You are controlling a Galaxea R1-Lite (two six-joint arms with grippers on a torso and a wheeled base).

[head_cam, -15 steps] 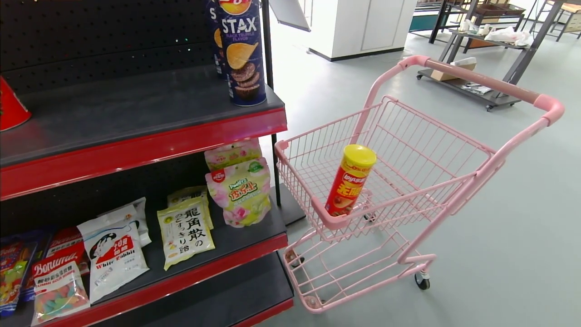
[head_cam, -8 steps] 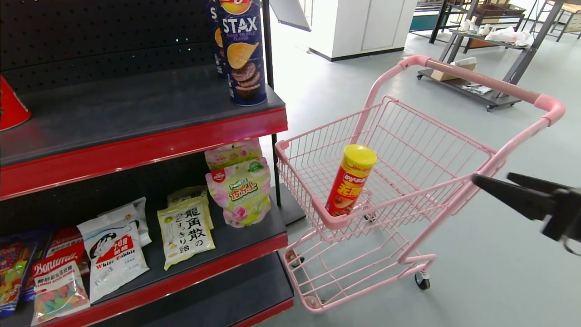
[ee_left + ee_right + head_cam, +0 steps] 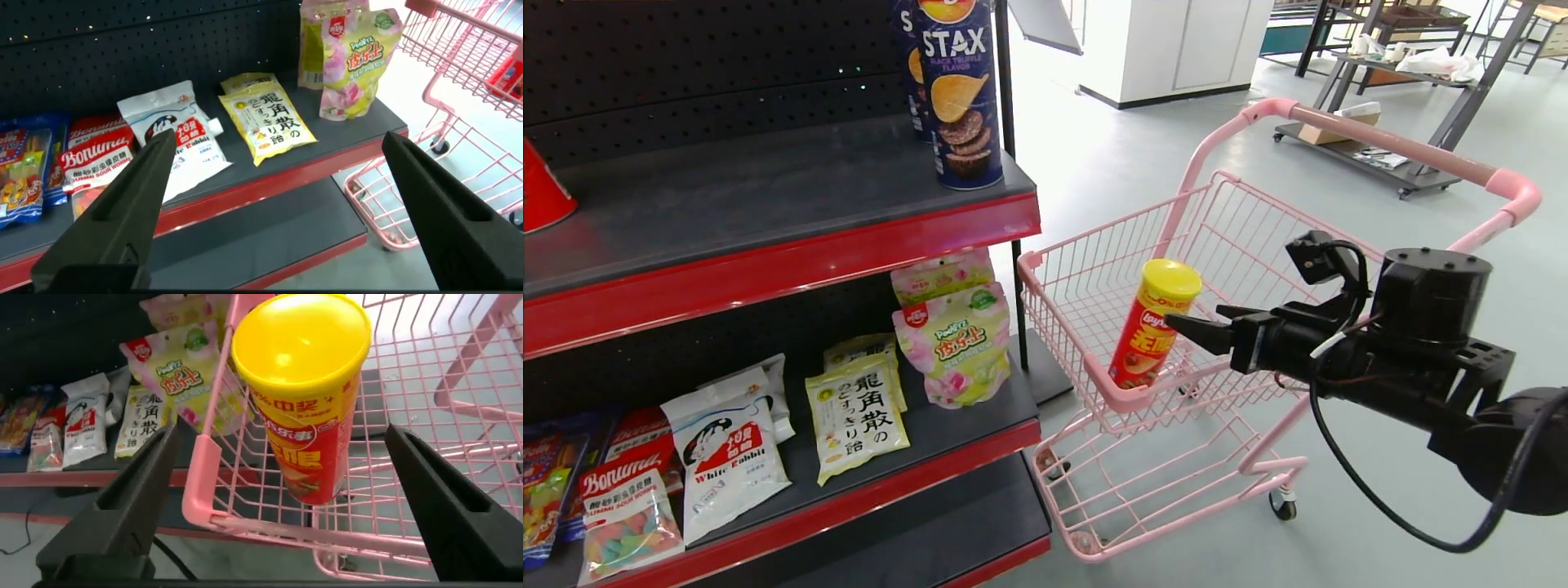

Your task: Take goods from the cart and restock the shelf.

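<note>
Your right gripper (image 3: 1196, 317) sat level with the upper part of the yellow-lidded chips can (image 3: 1147, 343), its jaws spread wide and holding nothing. In the right wrist view the can stood between the two fingers, not yet touched.

The can stood in the pink cart (image 3: 1112, 394), in the basket's front end against the rim, on the side nearest the shelf (image 3: 768, 204).

Your main risk was that rim. The can was so close to it that the finger on that side could have landed on the pink edge or snagged the wire instead of passing beside the can. A push from either finger before both closed would probably have tipped it over into the basket. The wall looked smooth and round, so an off-centre pinch could also have let it slip or twist.

The can stood on its base with the lid up. Its long axis ran close to vertical, with the top perhaps leaning a little toward the cart's handle end.

Your left gripper (image 3: 278, 139) hung before the lower shelf's snack bags (image 3: 265, 118), jaws apart and empty.
</note>
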